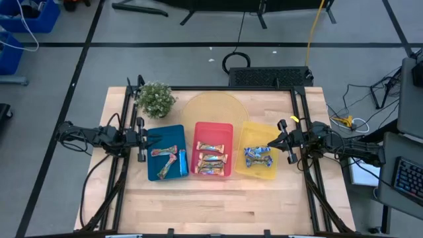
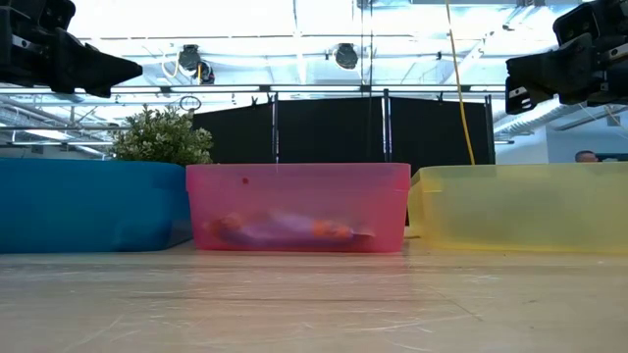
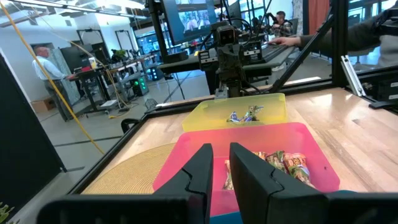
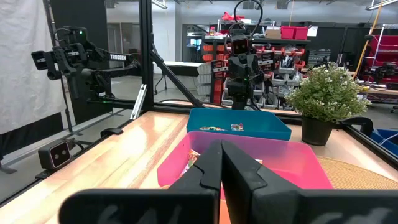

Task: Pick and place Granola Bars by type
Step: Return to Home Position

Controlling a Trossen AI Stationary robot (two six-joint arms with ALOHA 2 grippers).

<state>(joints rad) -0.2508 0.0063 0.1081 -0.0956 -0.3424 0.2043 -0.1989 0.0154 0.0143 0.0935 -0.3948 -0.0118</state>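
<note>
I see my right gripper, fingers pressed together and empty, beside the yellow rectangular plastic tray holding blue-white shiny-wrapped granola bars; left gripper, fingers slightly parted, empty, beside the blue rectangular plastic tray.

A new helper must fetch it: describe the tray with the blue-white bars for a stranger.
On the wooden table, a row runs from the side of the potted plant: blue tray, red tray, then this end tray. It alone is yellow.
</note>
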